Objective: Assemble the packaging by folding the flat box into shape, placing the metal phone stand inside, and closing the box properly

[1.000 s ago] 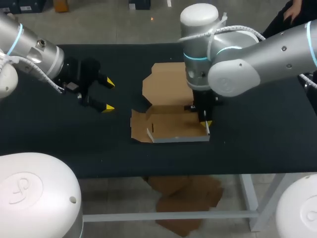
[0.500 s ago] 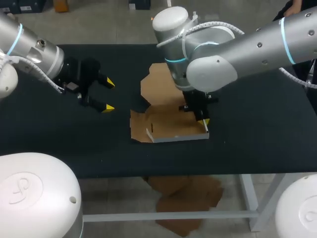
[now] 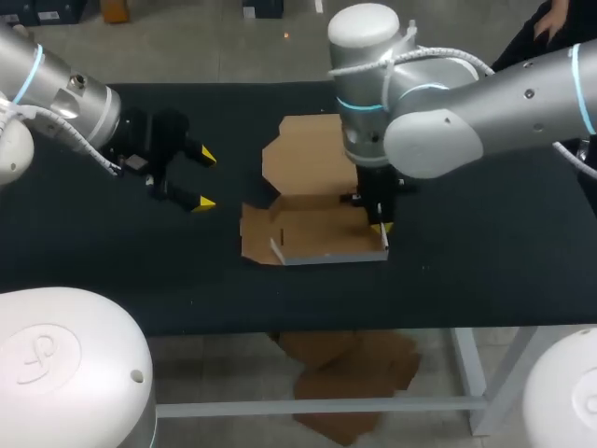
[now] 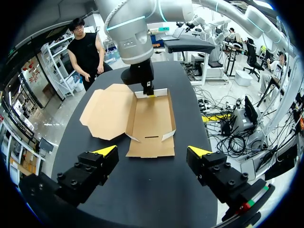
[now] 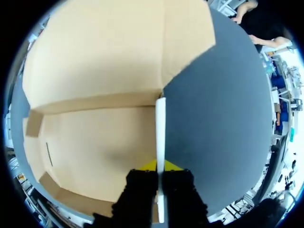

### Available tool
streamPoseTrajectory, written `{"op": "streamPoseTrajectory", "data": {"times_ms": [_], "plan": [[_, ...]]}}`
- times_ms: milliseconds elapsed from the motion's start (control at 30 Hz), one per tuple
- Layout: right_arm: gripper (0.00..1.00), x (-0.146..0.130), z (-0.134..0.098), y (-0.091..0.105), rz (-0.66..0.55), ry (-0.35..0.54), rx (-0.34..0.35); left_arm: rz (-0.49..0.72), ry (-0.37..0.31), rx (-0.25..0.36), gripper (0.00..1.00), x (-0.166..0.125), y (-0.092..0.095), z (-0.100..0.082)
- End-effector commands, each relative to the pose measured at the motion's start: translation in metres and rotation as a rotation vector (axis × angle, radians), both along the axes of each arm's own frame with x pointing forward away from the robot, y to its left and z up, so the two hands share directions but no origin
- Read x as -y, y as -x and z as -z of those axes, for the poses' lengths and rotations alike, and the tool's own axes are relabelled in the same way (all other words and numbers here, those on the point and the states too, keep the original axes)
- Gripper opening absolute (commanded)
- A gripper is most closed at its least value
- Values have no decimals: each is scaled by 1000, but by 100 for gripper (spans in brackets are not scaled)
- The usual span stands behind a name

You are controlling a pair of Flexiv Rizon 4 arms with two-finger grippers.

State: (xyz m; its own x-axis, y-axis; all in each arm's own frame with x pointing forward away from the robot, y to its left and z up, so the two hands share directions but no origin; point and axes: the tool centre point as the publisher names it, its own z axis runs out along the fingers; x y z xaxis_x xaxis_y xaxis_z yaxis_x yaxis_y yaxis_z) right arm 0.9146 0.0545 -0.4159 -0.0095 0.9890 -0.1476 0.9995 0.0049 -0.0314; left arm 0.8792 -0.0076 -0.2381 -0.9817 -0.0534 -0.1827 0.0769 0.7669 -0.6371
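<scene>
Around the middle of the table [image 3: 485, 252], the box [image 3: 312, 229] is found partly formed. Its near wall [image 3: 331, 259] is raised, with a small corner tab [image 3: 277, 250] lifted at the left end. At the right end, the right side wall [image 5: 160, 128] is held upright by the right gripper [image 5: 159, 172], whose fingers are closed on it from both sides. This is shown most plainly in the right wrist view, and from above the right gripper [image 3: 381, 222] is seen pointing straight down onto that wall. The left side panel [image 3: 252, 231] appears to lie flat on the table and is judged not yet folded up. Beyond the base, on the far side, the lid [image 3: 308, 159] is spread flat and open, with its flaps unfolded. Well apart to the left of the box, the left gripper [image 3: 205, 178] is held above the table with its fingers spread wide and nothing between them. The folding is therefore judged to be begun but not finished. The left wall has yet to be raised and the tabs are probably not locked. The metal phone stand is not seen in any view, so it has not been placed inside, and the lid has yet to be closed.
</scene>
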Motion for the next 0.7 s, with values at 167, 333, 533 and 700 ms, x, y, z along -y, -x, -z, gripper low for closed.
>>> {"op": "streamPoseTrajectory", "data": {"times_ms": [167, 333, 533, 700], "plan": [[0, 5, 0, 2, -6, -122, 3, 1, -4, -2, 100, 0, 0, -1], [0, 1, -1, 0, -11, -136, 1, 1, -4, -2, 100, 0, 0, -1], [0, -3, -3, -2, -20, -136, 0, 1, -4, -2, 100, 0, 0, -1], [0, -6, -3, -3, -24, -126, -3, 1, -4, -2, 100, 0, 0, -1]]}}
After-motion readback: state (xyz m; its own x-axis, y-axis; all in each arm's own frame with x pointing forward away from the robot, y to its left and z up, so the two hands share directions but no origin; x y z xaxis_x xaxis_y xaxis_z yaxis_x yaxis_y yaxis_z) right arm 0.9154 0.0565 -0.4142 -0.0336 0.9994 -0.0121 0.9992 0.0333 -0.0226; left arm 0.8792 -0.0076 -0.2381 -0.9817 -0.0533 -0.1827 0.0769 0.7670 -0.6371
